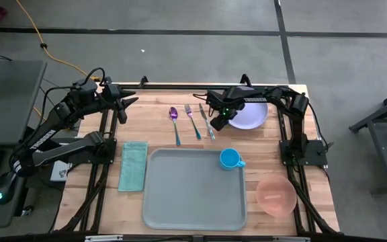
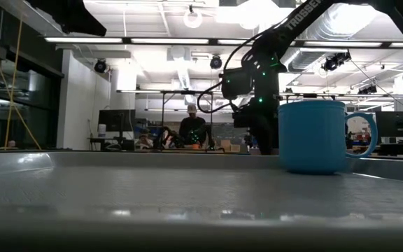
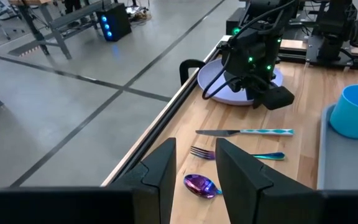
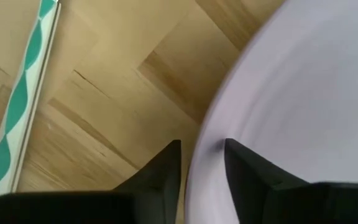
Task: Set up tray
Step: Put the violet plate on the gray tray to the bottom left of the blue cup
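Note:
The pale grey-blue tray (image 1: 180, 202) lies at the table's near middle, and a blue cup (image 1: 230, 158) stands upright in its far right corner. A lavender plate (image 1: 254, 115) rests flat on the wood at the far right. My right gripper (image 1: 215, 123) points down at the plate's left rim and is closing on it. Between plate and left arm a spoon (image 1: 174, 121), fork (image 1: 192, 119) and knife (image 1: 207, 121) lie side by side. My left gripper (image 3: 194, 168) hangs open and holds nothing above the far left of the table. My right gripper has the plate's left rim (image 4: 207, 149) between its two fingers, one finger over the plate's inner side and one outside over the wood. The fingers come from above, pointing down. The plate lies flat on the table.
A folded teal cloth (image 1: 134, 166) lies left of the tray. A pink bowl (image 1: 276, 195) sits at the near right. The knife's teal-patterned handle (image 4: 23, 93) runs close beside the right gripper. Beyond the far edge is open floor.

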You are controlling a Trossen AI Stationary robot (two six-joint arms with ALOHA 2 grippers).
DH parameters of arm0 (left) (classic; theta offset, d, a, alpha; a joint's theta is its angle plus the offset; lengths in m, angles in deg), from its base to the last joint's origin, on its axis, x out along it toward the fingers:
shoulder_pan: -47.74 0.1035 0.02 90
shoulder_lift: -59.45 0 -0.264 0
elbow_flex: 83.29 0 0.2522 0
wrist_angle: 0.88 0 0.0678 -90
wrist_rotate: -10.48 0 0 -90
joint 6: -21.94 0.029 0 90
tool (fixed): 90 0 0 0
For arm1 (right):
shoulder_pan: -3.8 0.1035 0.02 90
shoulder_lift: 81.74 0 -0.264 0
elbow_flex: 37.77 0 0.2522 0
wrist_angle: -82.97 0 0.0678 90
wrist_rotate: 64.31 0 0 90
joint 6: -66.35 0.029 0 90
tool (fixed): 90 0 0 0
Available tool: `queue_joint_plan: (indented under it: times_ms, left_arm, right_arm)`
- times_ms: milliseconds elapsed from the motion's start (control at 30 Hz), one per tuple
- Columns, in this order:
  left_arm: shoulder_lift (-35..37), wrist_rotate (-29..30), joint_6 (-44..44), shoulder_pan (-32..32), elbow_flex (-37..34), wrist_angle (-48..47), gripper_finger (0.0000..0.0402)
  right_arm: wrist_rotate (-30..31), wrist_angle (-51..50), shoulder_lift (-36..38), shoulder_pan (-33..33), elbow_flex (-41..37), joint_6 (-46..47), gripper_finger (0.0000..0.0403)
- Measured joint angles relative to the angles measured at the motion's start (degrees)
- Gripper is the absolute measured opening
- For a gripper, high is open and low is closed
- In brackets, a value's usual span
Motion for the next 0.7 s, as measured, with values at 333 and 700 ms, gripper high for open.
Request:
queue_joint_plan:
  times_ms: [333,700]
  left_arm:
    - [0.0,0.0,-0.1,0.0,0.0,-0.3,0.0144]
    - [0.0,0.0,0.0,0.0,0.0,-0.3,0.0144]
  right_arm:
    - [-0.5,-0.1,0.0,0.0,0.0,-0.2,0.0012]
    - [-3.5,-4.0,0.2,0.7,0.1,-1.6,0.0001]
